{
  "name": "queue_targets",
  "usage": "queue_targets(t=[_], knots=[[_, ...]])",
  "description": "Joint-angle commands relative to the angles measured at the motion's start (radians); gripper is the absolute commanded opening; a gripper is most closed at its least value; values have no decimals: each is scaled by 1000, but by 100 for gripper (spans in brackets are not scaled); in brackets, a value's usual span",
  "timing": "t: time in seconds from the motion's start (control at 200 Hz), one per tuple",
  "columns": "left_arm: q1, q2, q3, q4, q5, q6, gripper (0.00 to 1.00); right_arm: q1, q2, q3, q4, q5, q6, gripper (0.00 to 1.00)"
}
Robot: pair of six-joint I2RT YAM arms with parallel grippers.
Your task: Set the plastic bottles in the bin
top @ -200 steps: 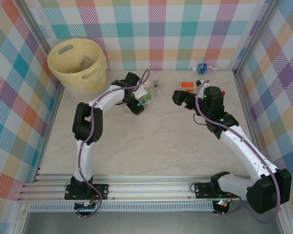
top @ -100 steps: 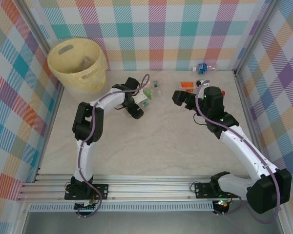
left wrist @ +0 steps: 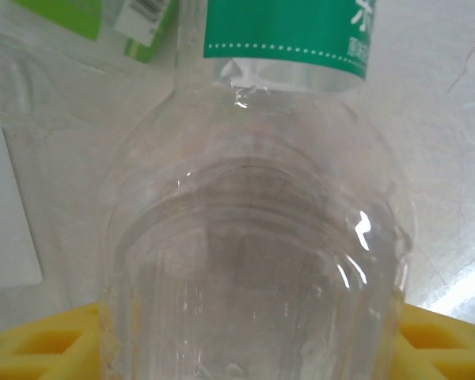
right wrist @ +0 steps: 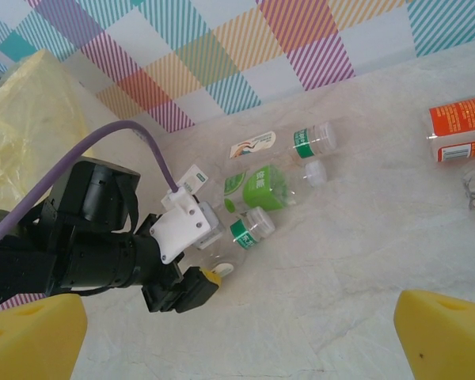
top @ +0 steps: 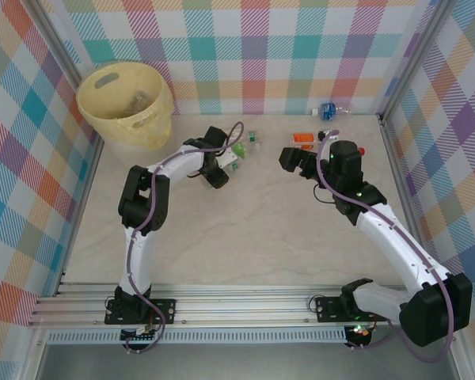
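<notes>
From above, the pale marbled table (top: 253,237) is boxed in by checked walls (top: 32,158) on the left, far and right sides, with an aluminium rail (top: 245,305) along its near edge. The near half of the table lies bare. The pale yellow bin (top: 146,127) stands in the far-left corner, close to both walls. The left gripper (top: 222,169) reaches into a cluster of plastic bottles (top: 239,149) at far centre, a little way right of the bin. The right gripper (top: 293,158) hangs near an orange-labelled bottle (top: 304,140). A blue-labelled bottle (top: 328,111) lies at the foot of the far wall.

The left wrist view shows a clear green-labelled bottle (left wrist: 253,261) lying between the yellow pads (left wrist: 39,348). Its sides are close to both pads, and the fingers are closing on it. Its ribbed body looks uncrushed.

From the right wrist camera, the right gripper's own yellow pads (right wrist: 32,336) stand far apart. Beyond the left gripper's bottle lie a lime-labelled bottle (right wrist: 257,186) and a green-banded bottle (right wrist: 313,138), with open table on the near side.
</notes>
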Motion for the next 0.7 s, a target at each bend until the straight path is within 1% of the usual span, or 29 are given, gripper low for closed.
queue_targets(t=[0.0,0.22,0.47,0.56,0.695], knots=[[-7,-9,-19,4,16,-19,58,0,5,11,-5,10,3,100],[-9,-111,-77,2,102,-66,50,0,7,13,-4,10,3,100],[-12,-247,-145,32,243,-153,48,0,24,21,12,-7,3,100],[-12,-292,-162,39,274,-177,48,0,26,13,39,-37,-4,100],[-10,-361,-184,69,327,-216,48,1,23,0,102,-119,-9,100]])
